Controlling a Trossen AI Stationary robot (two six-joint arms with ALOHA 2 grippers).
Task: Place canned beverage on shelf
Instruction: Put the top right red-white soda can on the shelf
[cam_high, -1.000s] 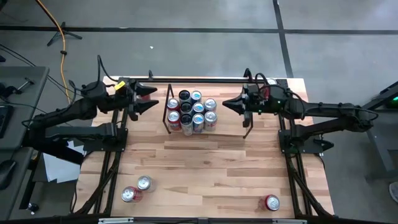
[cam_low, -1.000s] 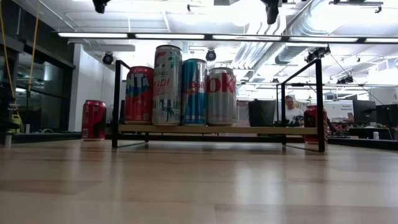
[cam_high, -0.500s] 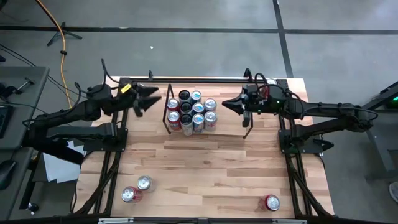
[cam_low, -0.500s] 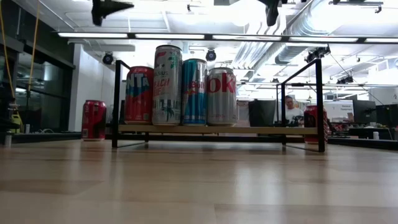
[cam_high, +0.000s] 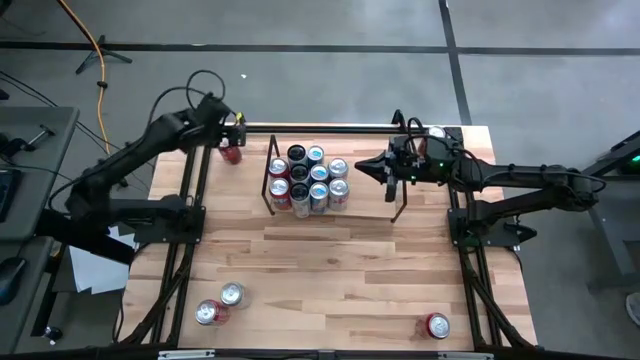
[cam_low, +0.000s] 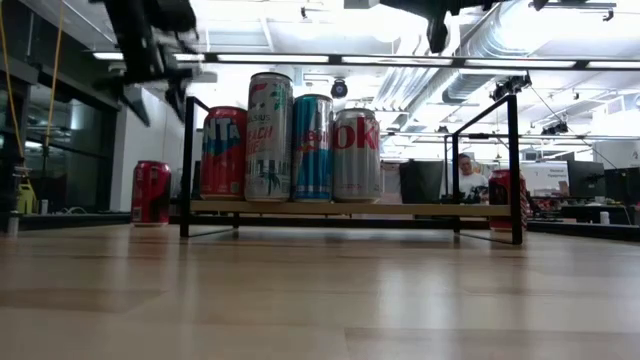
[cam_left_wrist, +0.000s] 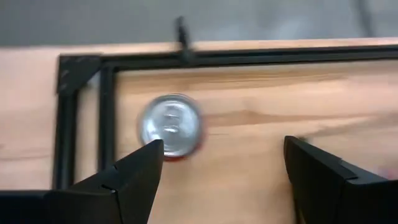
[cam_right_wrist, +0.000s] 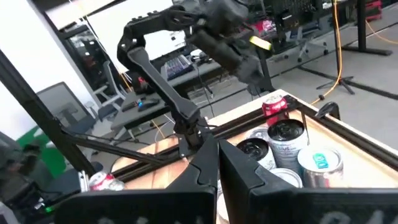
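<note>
The pale wooden slatted table fills the middle of the high view, edged by a black rail frame. On it, upper centre, stands the low rack of thin black rods, the shelf, with a cluster of 10 upright cans packed on its left part; its right part is bare. In the low view the shelf stands across the middle, with 4 tall cans in a row at its left.

My left arm reaches from the left edge of the high view to the upper left corner of the table. My left gripper hangs over a red canned beverage that stands upright on the table, just outside the shelf's left end. In my left wrist view I look straight down: the can's silver top sits by the inner edge of one of my dark fingers, with the other finger well to the right. My fingers stand wide apart, around nothing, above the can.

My right gripper hovers over the bare right part of the shelf, fingers pressed together, empty.

Lower left of the high view, 2 cans lie close together; 1 red can sits at the lower right.
</note>
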